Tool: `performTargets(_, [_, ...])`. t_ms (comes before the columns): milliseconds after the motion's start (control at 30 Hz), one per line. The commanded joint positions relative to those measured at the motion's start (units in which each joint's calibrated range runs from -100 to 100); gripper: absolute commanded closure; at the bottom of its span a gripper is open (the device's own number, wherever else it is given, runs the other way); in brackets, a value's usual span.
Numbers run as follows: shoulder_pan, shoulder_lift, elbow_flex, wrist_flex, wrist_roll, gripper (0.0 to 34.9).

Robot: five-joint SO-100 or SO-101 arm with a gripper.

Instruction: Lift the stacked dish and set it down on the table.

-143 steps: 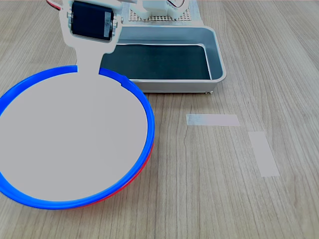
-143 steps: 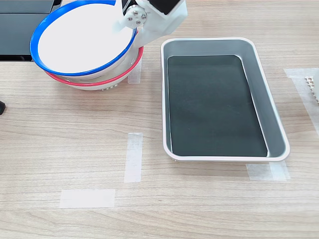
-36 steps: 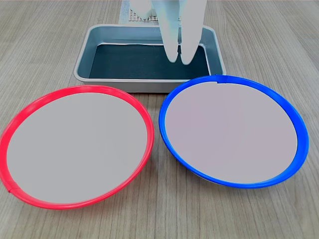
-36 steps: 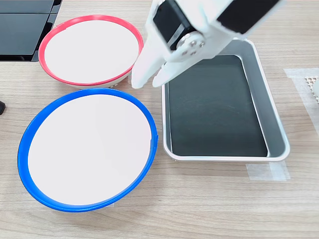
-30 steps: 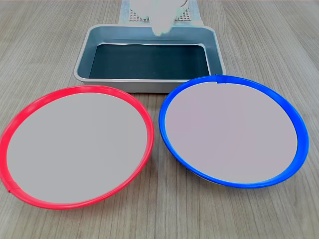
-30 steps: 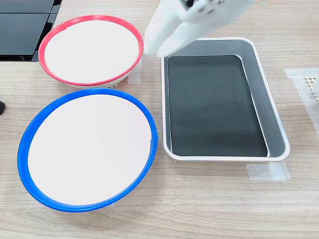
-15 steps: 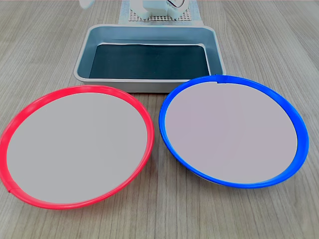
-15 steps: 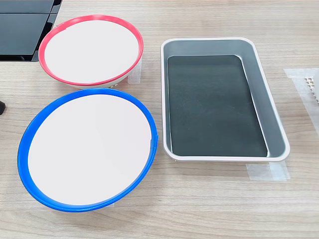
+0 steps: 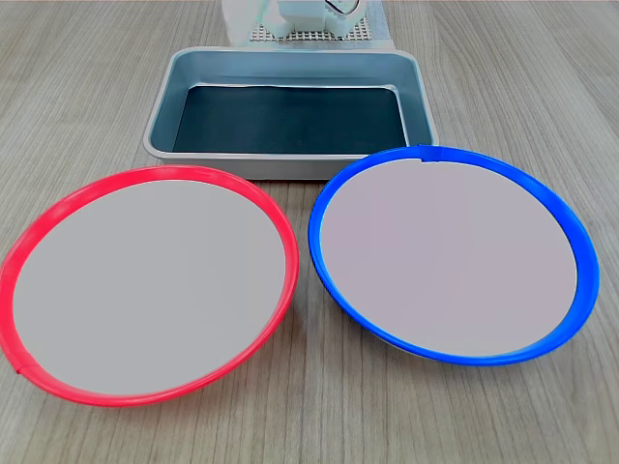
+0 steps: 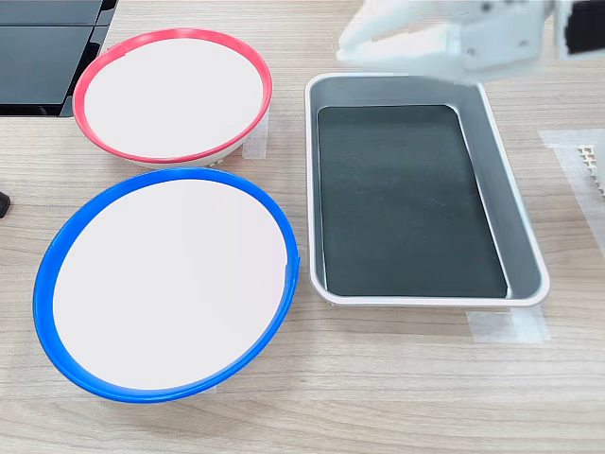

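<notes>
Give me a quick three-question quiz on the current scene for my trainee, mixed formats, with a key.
1. True or false: the blue-rimmed dish sits stacked on the red-rimmed dish.
2. Multiple choice: in the second exterior view, the gripper is A) clamped on the blue rim, B) blurred above the far end of the metal tray, holding nothing, C) resting on the red-rimmed dish.
3. Fill in: in the first exterior view, the blue-rimmed dish lies on the table to the ____ of the red-rimmed dish.

Key: 1 false, they lie side by side; 2 B; 3 right.
</notes>
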Motion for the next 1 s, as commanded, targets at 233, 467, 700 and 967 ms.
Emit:
performTargets(233, [-7.8, -20.1, 4.1, 23.7, -2.7, 34.9])
performTargets(467, [-7.6, -23.3, 4.1, 31.8, -3.7, 34.8])
performTargets(700, [-7.8, -23.3, 4.1, 31.8, -3.5, 34.6])
performTargets(967, [-7.8, -23.3, 4.1, 31.8, -3.5, 34.6])
